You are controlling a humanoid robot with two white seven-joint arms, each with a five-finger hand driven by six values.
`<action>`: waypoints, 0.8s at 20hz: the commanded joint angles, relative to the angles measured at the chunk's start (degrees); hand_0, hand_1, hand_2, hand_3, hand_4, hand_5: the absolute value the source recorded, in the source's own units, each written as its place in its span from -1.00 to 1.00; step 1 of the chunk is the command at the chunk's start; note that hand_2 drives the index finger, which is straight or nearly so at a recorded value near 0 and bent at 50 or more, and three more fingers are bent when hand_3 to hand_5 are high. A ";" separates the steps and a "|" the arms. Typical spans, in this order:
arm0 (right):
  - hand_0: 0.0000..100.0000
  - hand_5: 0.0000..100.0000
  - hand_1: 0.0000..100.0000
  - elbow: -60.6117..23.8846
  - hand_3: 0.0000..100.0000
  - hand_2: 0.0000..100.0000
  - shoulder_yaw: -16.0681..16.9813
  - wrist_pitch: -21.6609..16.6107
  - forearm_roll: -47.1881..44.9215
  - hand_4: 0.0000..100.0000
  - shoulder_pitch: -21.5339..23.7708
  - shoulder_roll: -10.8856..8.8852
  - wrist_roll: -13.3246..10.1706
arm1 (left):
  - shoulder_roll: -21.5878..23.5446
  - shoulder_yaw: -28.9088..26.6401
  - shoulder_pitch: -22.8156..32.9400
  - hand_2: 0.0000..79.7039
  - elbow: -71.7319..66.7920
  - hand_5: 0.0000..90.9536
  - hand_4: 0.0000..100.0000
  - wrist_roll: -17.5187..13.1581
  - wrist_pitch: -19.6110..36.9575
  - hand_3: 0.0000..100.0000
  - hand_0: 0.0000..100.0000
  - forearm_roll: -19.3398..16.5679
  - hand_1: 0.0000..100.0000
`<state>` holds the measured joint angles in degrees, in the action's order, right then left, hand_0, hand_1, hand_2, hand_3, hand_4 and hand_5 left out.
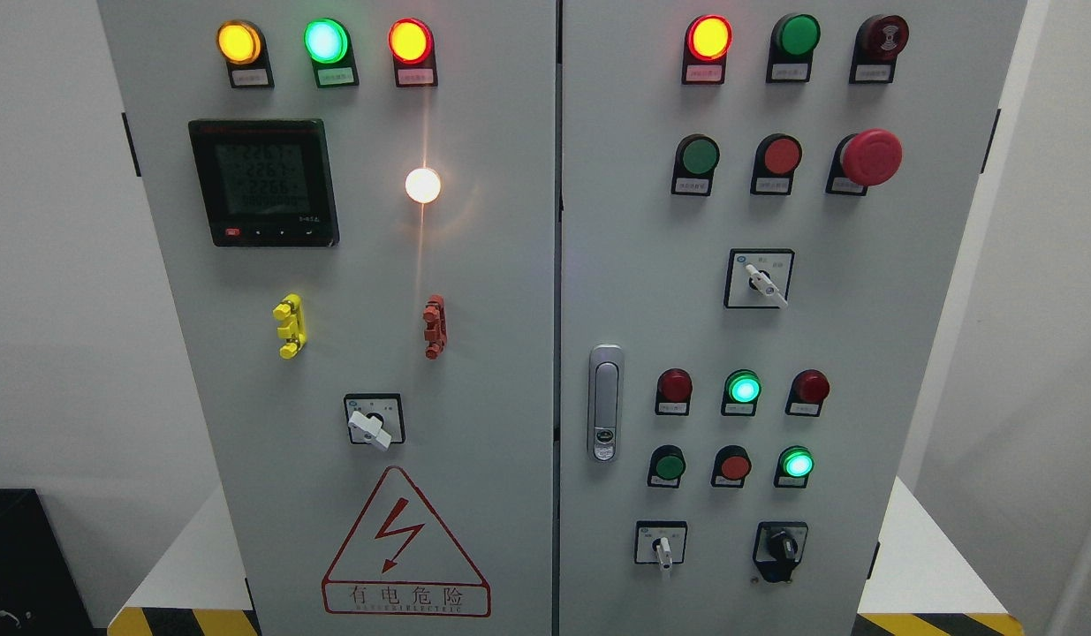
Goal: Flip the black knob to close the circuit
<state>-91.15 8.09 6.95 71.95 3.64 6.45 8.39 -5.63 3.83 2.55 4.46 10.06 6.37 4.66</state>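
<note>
The black knob (783, 546) sits on a black plate at the lower right of the grey cabinet's right door (863, 353), its handle standing close to upright. Just left of it is a white selector switch (661, 550) on a white plate. Neither robot hand shows anywhere in the head view, and nothing touches the knob.
Lit indicator lamps, green and red push buttons and a red mushroom stop button (870, 157) cover the right door. A silver door latch (605, 403) is beside the door seam. The left door carries a meter (264, 183), a white knob (371, 427) and a red hazard triangle (405, 548).
</note>
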 commanded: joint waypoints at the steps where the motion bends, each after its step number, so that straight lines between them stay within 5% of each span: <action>1: -1.00 0.97 -1.00 -12.64 1.00 0.83 0.61 0.08 0.29 0.90 -0.48 1.02 1.10 | 0.00 0.04 0.00 -1.00 0.02 -1.00 -1.00 -0.04 0.05 -1.00 -0.76 0.00 0.11; 7: -1.00 0.97 -1.00 -13.26 1.00 0.83 0.17 0.08 1.43 0.90 -1.70 0.76 1.46 | 0.00 -0.05 0.00 -1.00 0.02 -1.00 -1.00 -0.04 0.05 -1.00 -0.76 0.00 0.11; 16: -1.00 0.97 -1.00 -13.35 1.00 0.83 0.08 0.08 5.29 0.90 -6.36 1.02 5.06 | 0.00 -0.05 0.00 -1.00 0.02 -1.00 -1.00 -0.04 0.05 -1.00 -0.76 0.00 0.11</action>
<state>-101.31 8.26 7.08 75.02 -0.10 7.17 12.95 -5.63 3.82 2.55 4.46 10.07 6.37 4.66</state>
